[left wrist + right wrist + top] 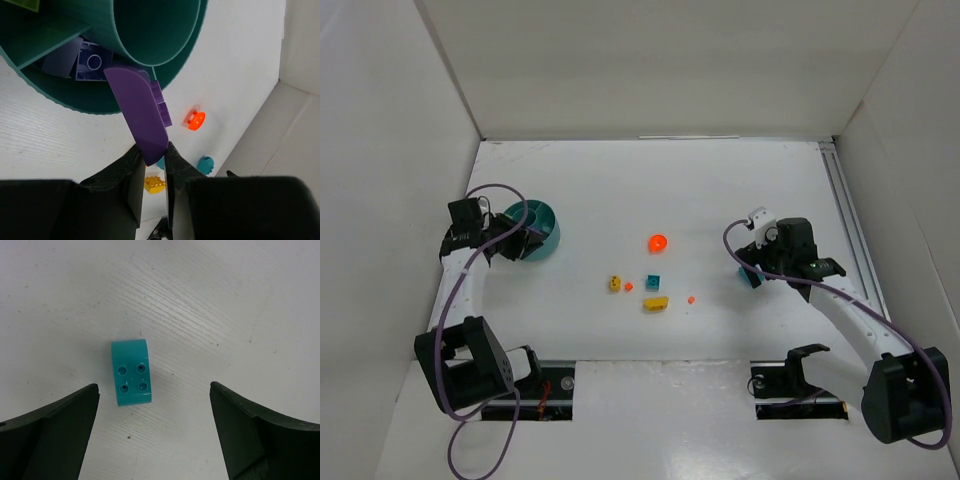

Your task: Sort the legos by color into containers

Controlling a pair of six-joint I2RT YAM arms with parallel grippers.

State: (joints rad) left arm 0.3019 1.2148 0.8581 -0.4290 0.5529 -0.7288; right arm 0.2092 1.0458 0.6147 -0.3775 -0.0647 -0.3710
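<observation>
The jaws of the left gripper [154, 152] are squeezed shut on a purple lego [142, 112]. They pinch its bottom tip. The lego is long and thin. Its long side runs from the jaws up toward the dish [60, 100] and leans a little to the left. Its round end points at the dish, and its bumps face right. The top end is over the dish's rim, just beside the middle cup [155, 30]. I cannot tell if it touches the dish.

One pocket of the dish, right by that top end, holds two purple blocks [90, 62]. Another pocket, at the top left corner of the wrist view, shows a bit of lime green [20, 4]. The cup looks bare as far as I can see in.

The jaws of the right gripper [153, 388] are wide apart. A teal lego [131, 372] lies flat on the table [720, 190] between them, closer to the left finger. Its long side runs up and down in the wrist view, with the round end on top and four small holes facing up.

In the middle of the table, well apart from both arms, lie a round orange lego [657, 242], a teal block [653, 281], two yellow legos [655, 304] and two tiny orange bits [691, 299].
</observation>
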